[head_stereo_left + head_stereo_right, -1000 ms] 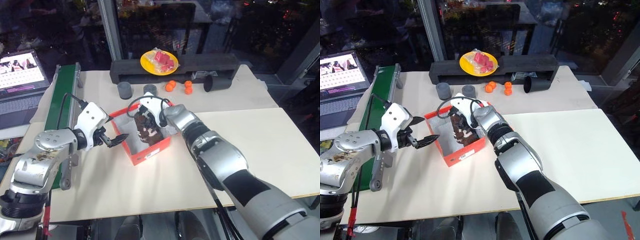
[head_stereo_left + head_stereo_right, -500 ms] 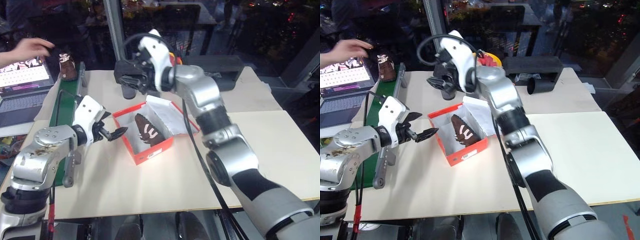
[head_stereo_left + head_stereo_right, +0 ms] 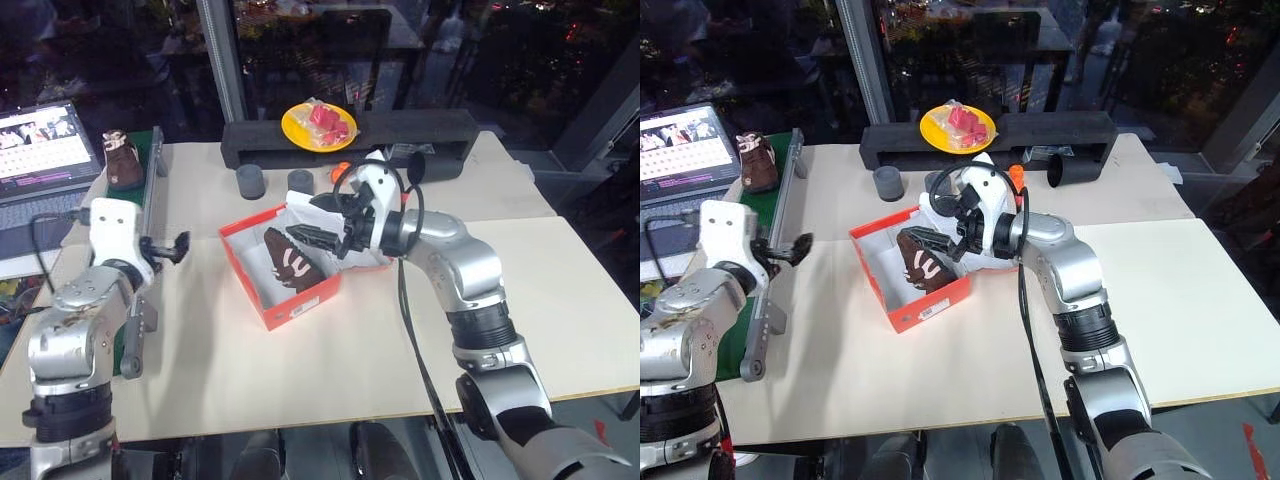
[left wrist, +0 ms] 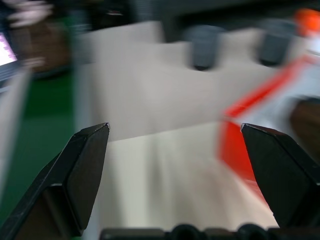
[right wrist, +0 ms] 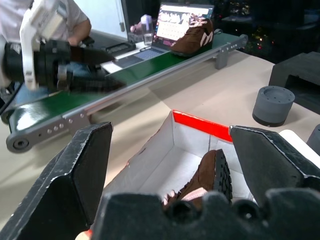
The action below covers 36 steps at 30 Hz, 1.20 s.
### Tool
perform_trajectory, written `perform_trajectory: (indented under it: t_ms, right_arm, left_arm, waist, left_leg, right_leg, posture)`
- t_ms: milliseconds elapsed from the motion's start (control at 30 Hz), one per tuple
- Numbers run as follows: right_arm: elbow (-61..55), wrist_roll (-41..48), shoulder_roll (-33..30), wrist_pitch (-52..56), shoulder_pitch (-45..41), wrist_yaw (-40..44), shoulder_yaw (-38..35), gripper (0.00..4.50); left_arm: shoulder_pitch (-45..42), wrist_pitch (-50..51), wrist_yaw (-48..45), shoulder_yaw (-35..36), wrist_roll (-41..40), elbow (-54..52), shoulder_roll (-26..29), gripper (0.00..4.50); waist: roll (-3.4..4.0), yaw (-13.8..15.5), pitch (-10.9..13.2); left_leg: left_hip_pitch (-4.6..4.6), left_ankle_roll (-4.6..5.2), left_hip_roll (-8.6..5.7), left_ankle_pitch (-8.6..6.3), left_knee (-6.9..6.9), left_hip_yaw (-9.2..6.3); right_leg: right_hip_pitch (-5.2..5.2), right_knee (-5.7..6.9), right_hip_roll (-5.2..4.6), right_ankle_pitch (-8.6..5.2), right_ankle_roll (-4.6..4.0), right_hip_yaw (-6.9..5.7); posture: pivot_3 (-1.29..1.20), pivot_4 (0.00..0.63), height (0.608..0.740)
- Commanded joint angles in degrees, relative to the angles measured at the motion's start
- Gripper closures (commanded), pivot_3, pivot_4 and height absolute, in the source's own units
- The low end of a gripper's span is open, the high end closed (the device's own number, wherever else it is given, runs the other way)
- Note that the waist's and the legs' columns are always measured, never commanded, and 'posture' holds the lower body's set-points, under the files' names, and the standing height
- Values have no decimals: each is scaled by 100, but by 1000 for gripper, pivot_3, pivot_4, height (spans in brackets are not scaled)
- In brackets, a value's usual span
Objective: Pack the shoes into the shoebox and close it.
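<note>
One shoe (image 3: 290, 260) lay in the shoebox (image 3: 262, 305) mid-table; second shoe (image 3: 122, 160) on the conveyor (image 3: 772, 215), left; cylinders (image 3: 250, 181) behind.

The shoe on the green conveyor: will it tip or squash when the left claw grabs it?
The shoe stands upright on its flat sole on the conveyor, so it probably won't roll. Its suede-like upper looks soft and may give under the left claw; the sole looks stiffer. It seems small and likely light, so a push could slide it.
</note>
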Motion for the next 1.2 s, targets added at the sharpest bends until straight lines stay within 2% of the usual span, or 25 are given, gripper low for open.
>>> perform_trajectory:
  t_ms: [33, 233, 533, 800, 1067, 1167, 1200]
  right_arm:
    - [-214, 12, -69, -250, -35, 132, 183, 76]
    - [134, -238, -110, -761, -126, 243, 489, 76]
    - [107, -352, 93, -867, -69, 13, 573, 76]
    - [-265, -279, -8, -591, 112, -209, 507, 76]
    - [-520, -211, -127, -319, 158, -312, 465, 76]
    - [-561, -189, -156, -257, 149, -324, 448, 0]
    - [-570, -186, -166, -244, 146, -329, 448, 0]
  left_arm:
    - [-34, -263, 356, 587, 103, 241, 8, 0]
    - [-482, -308, 296, 603, 102, 905, 378, 0]
    - [-1676, -750, -59, 126, 237, 2798, 994, 0]
    - [-2295, -1183, -52, -104, 393, 4344, 1028, 0]
    - [-2438, -1278, -33, -164, 394, 5379, 919, 0]
    - [-2441, -1287, 91, 14, 276, 5509, 872, 676]
    - [-2431, -1323, 131, 41, 267, 5510, 871, 1050]
  waist:
    - [0, 9, 0]
    - [-10, 87, -6]
    - [-13, 128, -8]
    - [-14, 109, -8]
    - [-15, 117, -9]
    - [-15, 118, -9]
    - [-15, 117, -9]
  left_leg:
    - [0, 0, 0, 0, 0, 0]
    - [-1, 0, -1, 0, 5, 0]
    - [-2, -2, -1, 0, 6, 0]
    - [-2, -3, -1, 0, 4, 0]
    - [-3, -3, -1, 0, 4, 0]
    - [-1, -3, -1, 0, 4, 0]
    - [2, -3, -1, 0, 5, 0]
  right_leg:
    - [1, 1, 0, 0, 0, 0]
    - [4, -1, 0, 0, 1, -2]
    - [2, -2, 1, 1, 0, -3]
    - [-1, 0, 1, 1, -1, -3]
    - [-1, 1, 0, 1, 0, -3]
    - [0, 4, 1, 1, 0, -3]
    - [0, 7, 0, 1, 0, -3]
  posture:
    - [0, 150, 740]
    - [0, 150, 740]
    - [0, 150, 740]
    - [0, 150, 740]
    - [0, 150, 740]
    - [0, 150, 740]
    - [0, 150, 740]
